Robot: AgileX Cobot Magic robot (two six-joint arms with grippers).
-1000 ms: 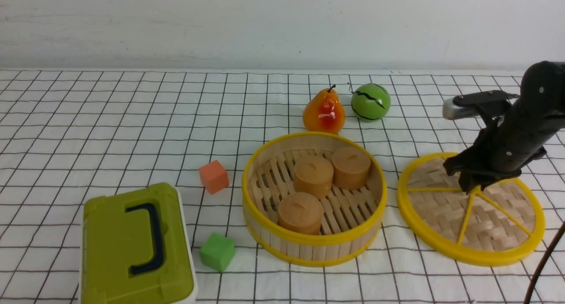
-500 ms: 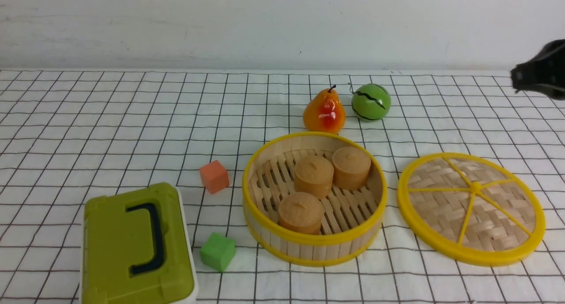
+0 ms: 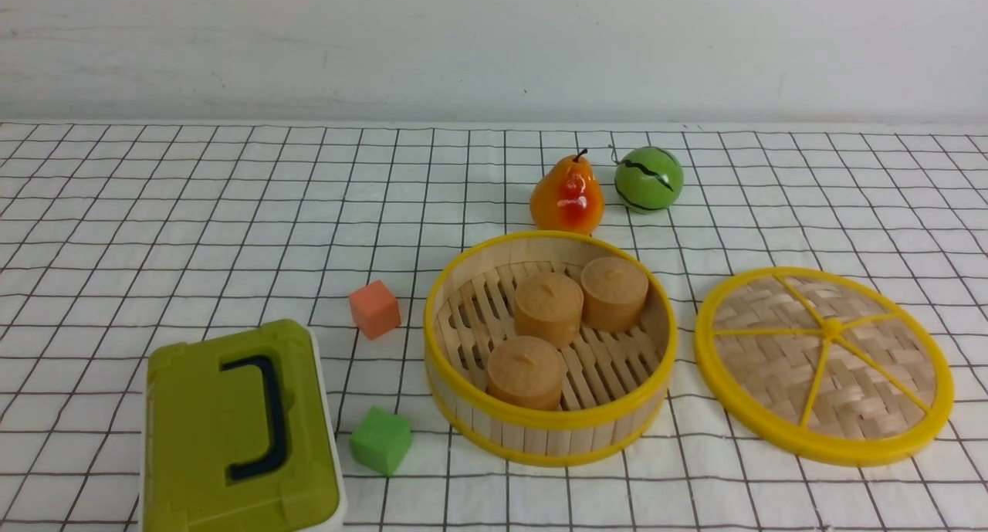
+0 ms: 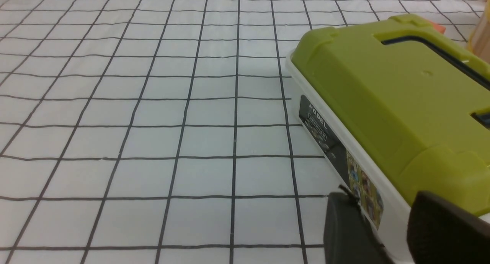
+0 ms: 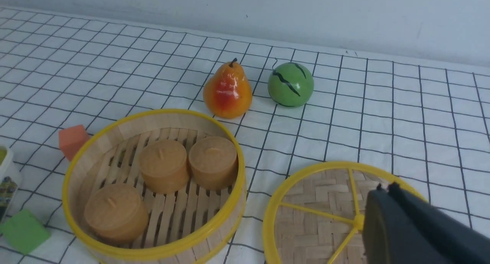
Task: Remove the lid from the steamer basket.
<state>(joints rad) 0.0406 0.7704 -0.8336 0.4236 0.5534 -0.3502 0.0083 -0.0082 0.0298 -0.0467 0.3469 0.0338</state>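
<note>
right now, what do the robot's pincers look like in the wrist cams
Both are matte dark grey. The left pincer shows two blunt, flat-faced fingers with rounded corners. The right pincer shows as one smooth dark wedge with small nubs at its tip. No cables or markings visible.

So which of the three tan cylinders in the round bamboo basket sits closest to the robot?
The tan cylinder by the near wall of the yellow-rimmed bamboo steamer basket; the other two sit together behind it.
</note>
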